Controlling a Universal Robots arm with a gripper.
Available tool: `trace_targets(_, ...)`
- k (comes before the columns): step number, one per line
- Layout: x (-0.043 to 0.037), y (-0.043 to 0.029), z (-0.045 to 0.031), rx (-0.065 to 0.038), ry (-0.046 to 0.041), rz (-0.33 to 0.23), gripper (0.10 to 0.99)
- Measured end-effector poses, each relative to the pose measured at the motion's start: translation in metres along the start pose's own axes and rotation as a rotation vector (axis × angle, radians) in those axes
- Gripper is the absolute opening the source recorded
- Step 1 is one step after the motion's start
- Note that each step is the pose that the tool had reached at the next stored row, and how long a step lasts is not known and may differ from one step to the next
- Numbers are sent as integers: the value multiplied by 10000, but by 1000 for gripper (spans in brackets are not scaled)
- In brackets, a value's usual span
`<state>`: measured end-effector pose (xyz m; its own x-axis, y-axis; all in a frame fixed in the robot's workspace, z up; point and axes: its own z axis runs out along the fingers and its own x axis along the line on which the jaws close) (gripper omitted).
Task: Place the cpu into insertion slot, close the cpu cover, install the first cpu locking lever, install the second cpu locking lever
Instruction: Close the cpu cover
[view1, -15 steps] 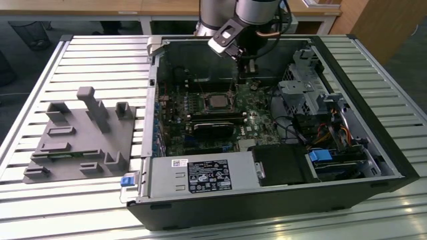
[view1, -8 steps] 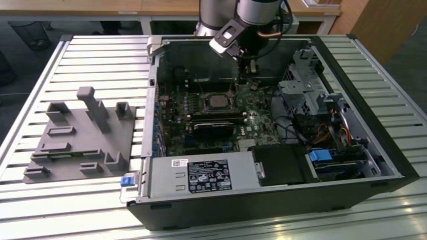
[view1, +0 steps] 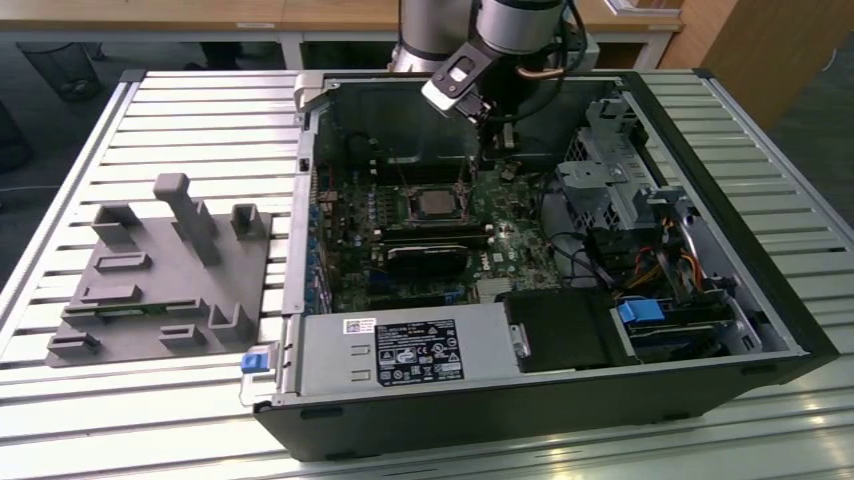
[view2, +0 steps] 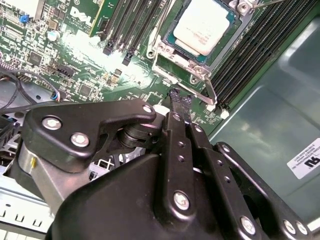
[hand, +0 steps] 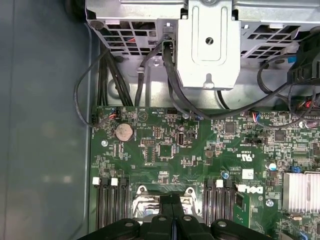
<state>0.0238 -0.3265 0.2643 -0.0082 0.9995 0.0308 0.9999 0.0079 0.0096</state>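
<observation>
The cpu (view2: 202, 24) lies flat in the insertion slot (view2: 167, 65) on the green board, its dull silver top showing; from the exterior it is a small grey square (view1: 430, 203). A thin metal locking lever (view2: 210, 93) runs along one side of the slot's frame. My gripper (view2: 180, 101) hangs over the board just beside the slot, fingers pressed together with nothing between them. In the exterior view the gripper (view1: 487, 150) is a little behind and to the right of the cpu. The first wrist view shows the fingertips (hand: 168, 199) over the slot's metal frame.
The open computer case (view1: 747, 300) lies on a slatted table. Black memory slots (view2: 250, 55) flank the slot. A metal drive cage (view1: 601, 180), cables (hand: 170, 85), a black block (view1: 430, 258) and the power supply (view1: 400, 350) crowd the board. A grey fixture tray (view1: 160, 270) sits at the exterior view's left.
</observation>
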Motion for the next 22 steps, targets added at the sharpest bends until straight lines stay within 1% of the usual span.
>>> trace_targets(7, 0, 6, 79, 0, 1, 0, 106)
trace_targets(22, -2, -54, 155, 0, 0, 0, 106)
